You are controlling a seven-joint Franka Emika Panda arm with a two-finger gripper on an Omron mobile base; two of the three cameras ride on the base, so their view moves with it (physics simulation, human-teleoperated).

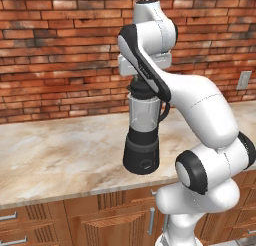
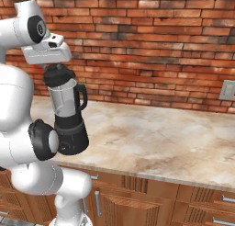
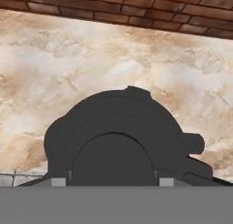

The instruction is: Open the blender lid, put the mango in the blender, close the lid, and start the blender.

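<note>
In the left base view, the blender [image 1: 143, 135] stands upright on the marble bench [image 1: 55, 155], slightly toward 3 o'clock of that picture's middle, its black base with the front dial facing the camera. Its clear grey jar carries the blender lid [image 1: 141, 90], seated on the jar's top. The white arm bends up from 5 o'clock and reaches over the jar, its hand directly above the lid.

In the right base view, the same blender [image 2: 69, 115] sits at 9 o'clock, handle pointing toward 3 o'clock, with the lid [image 2: 58, 75] on top and the hand's white block pressed close over it. The bench [image 2: 160, 138] stretches away toward 3 o'clock, below a brick wall [image 2: 151, 41] with a wall outlet [image 2: 228, 90].

In the hand view, the tool [image 3: 113, 182] looks straight down on the lid [image 3: 113, 141], its two finger tips [image 3: 58, 181] flanking the raised centre knob at 6 o'clock. Whether the tool is clenched on the knob cannot be told. The mango cannot be made out.
</note>
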